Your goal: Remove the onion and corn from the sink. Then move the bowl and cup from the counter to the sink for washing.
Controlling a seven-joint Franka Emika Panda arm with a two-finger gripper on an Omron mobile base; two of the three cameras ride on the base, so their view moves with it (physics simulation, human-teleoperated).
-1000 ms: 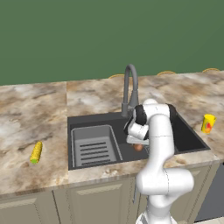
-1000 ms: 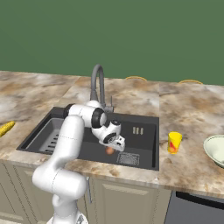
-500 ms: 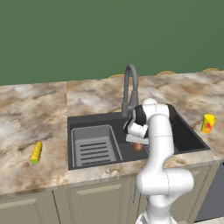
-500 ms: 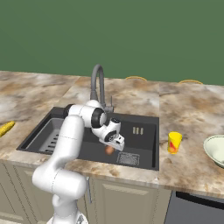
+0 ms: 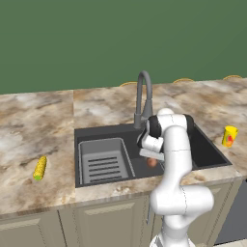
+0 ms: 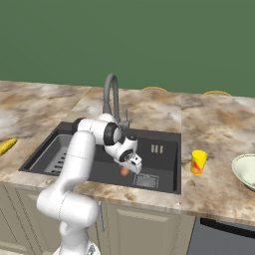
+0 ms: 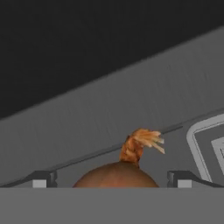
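The tool [image 7: 112,183] stood open inside the sink [image 5: 202,144], its two fingertips [image 7: 43,180] flanking the onion [image 7: 116,175] on the basin floor. The corn [image 5: 40,168] lay on the worktop [image 5: 29,125] left of the sink; the cup [image 6: 198,162] and bowl [image 6: 245,171] stood to its right.

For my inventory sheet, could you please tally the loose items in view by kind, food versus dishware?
Food: 2, the corn on the counter and the onion in the sink.
Dishware: 2, the yellow cup and the bowl, both on the counter.
Total: 4.
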